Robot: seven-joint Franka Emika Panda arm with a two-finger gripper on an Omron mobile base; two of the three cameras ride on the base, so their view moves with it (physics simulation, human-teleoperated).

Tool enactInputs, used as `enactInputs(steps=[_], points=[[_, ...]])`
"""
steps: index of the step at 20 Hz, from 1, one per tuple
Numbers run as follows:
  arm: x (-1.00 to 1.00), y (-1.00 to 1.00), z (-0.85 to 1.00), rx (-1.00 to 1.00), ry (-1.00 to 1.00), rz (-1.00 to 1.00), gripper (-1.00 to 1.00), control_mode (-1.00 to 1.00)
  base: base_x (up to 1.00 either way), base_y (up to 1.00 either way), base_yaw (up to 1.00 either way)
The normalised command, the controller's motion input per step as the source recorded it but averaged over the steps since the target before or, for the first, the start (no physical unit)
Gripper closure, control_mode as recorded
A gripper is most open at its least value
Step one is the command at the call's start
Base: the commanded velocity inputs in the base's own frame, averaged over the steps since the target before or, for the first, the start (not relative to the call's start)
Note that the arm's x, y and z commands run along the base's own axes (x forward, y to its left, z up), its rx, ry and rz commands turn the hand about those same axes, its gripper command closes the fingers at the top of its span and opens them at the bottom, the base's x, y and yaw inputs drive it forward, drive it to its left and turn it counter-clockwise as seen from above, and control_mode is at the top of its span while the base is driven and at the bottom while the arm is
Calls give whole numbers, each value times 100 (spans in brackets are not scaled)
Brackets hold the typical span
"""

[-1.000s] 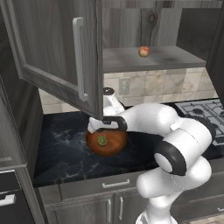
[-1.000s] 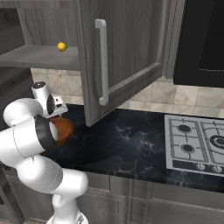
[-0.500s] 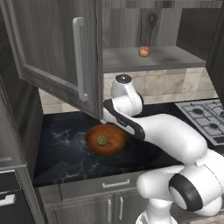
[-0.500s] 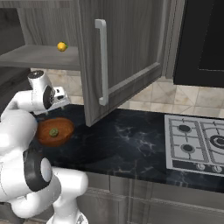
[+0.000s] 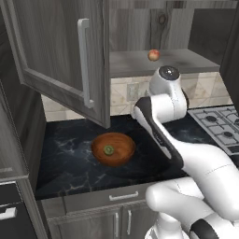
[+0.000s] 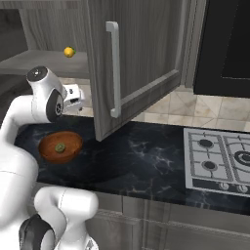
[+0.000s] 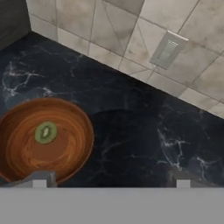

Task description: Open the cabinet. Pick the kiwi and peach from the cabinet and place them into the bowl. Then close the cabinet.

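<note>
- One fruit of the two is done: the kiwi (image 5: 108,150) lies in the middle of the bowl (image 5: 113,148), which sits on the dark marble table (image 5: 65,158) below the open cabinet (image 5: 60,60).
- The peach (image 5: 153,55) rests on the cabinet shelf (image 5: 186,59), above the bowl and off to its right in the left base view, well apart from it.
- The claw (image 7: 111,179) hangs above the table just beside the bowl, jaws spread wide and holding nothing; in the hand view its two tips frame bare marble, with the bowl's rim at the left tip.
- Judged step: raising the arm towards the shelf for the peach.
- Risk: the open door (image 6: 132,63) hangs out over the table near the bowl; an upward swing that runs wide could strike its lower edge or bar handle (image 6: 114,68).
- Risk: the peach is round and sits loose on a flat shelf, so a tip nudging it before the jaws close could roll it deeper or off the front edge.
- Risk: a drop from too high above the bowl could bounce out or knock the kiwi.
</note>
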Motion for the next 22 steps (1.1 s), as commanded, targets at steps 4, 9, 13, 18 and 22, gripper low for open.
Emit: enactInputs(steps=[4,9,13,18,22], points=[[-25,-45,100,2,-12,-27,-100,-100,0,0,0],[-14,-34,93,1,-9,-27,-100,-100,0,0,0],[-10,-30,74,1,-10,-21,-100,-100,0,0,0],[-2,-30,59,1,-11,-12,-100,-100,0,0,0],[0,-25,35,1,-8,-1,-100,-100,0,0,0]])
